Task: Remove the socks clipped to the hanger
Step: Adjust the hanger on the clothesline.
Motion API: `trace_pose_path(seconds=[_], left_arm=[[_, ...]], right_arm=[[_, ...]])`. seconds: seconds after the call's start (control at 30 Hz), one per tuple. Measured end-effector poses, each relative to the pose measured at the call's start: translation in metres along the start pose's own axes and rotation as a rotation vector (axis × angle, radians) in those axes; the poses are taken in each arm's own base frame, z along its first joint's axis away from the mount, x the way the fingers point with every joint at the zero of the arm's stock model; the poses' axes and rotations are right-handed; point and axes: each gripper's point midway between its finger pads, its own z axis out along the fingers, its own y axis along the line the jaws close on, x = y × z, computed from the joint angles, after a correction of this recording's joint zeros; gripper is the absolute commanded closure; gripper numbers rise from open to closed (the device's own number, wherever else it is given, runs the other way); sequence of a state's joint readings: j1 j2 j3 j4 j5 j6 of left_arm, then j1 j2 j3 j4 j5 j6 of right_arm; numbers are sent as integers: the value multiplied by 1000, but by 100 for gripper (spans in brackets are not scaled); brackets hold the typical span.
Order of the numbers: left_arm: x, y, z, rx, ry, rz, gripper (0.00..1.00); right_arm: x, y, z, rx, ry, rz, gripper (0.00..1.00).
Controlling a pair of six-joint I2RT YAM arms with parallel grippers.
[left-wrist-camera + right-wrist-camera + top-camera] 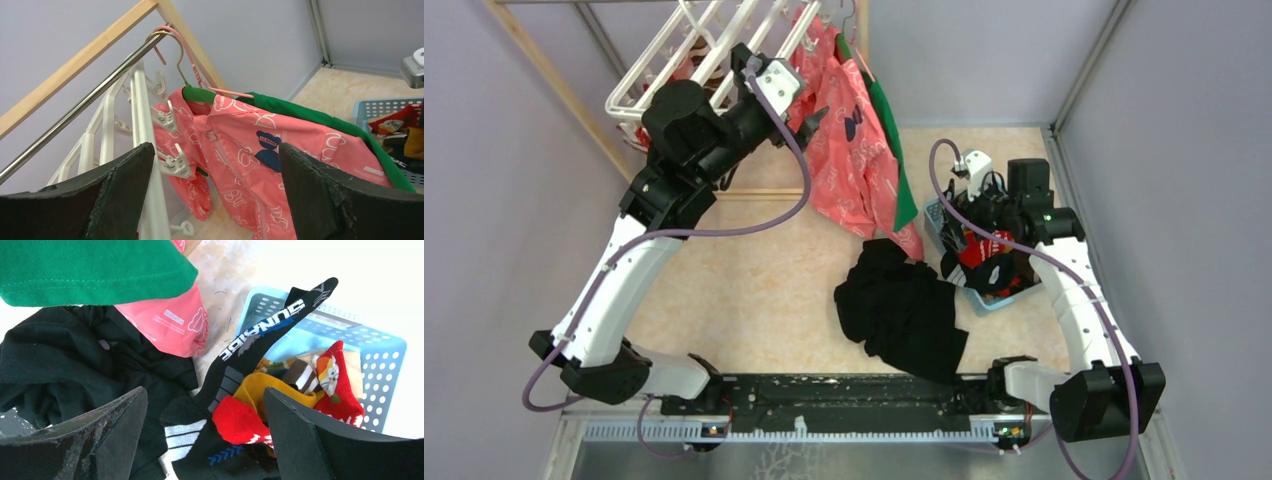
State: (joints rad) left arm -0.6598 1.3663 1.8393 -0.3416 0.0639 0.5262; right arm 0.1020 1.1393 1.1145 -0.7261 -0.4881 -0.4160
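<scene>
The white hanger point(686, 52) hangs at the back left, and a bit of red cloth shows under its bars. My left gripper point(812, 118) is raised beside its right end. In the left wrist view the left gripper point(215, 150) is open and holds nothing, with the hanger's bars point(142, 115) and a bare clip point(175, 162) by the left finger. My right gripper point(969, 245) hovers open over the blue basket point(387, 357). Below the right gripper point(205, 392) lie loose socks: a black sock point(245, 355), a red sock point(240, 422), a mustard sock point(260, 390) and a red cat-print sock point(342, 385).
A pink printed shirt point(849, 150) and a green garment point(902, 190) hang on wire hangers just right of the rack. A black cloth heap point(904, 310) lies mid-table, left of the basket point(1024, 290). A wooden frame post point(554, 80) and a metal rail point(75, 110) carry the hangers. Walls close in at both sides.
</scene>
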Motion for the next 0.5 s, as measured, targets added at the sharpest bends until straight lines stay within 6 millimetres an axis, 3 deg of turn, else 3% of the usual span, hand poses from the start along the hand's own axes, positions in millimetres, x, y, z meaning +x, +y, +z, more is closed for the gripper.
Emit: trace_pose_path(seconds=[0.23, 0.5], left_arm=[[-2, -9, 7, 40, -24, -35, 1], [5, -26, 58, 109, -37, -115, 1]], right_arm=[[0, 0, 0, 0, -2, 0, 14], [-1, 1, 0, -5, -4, 1, 14]])
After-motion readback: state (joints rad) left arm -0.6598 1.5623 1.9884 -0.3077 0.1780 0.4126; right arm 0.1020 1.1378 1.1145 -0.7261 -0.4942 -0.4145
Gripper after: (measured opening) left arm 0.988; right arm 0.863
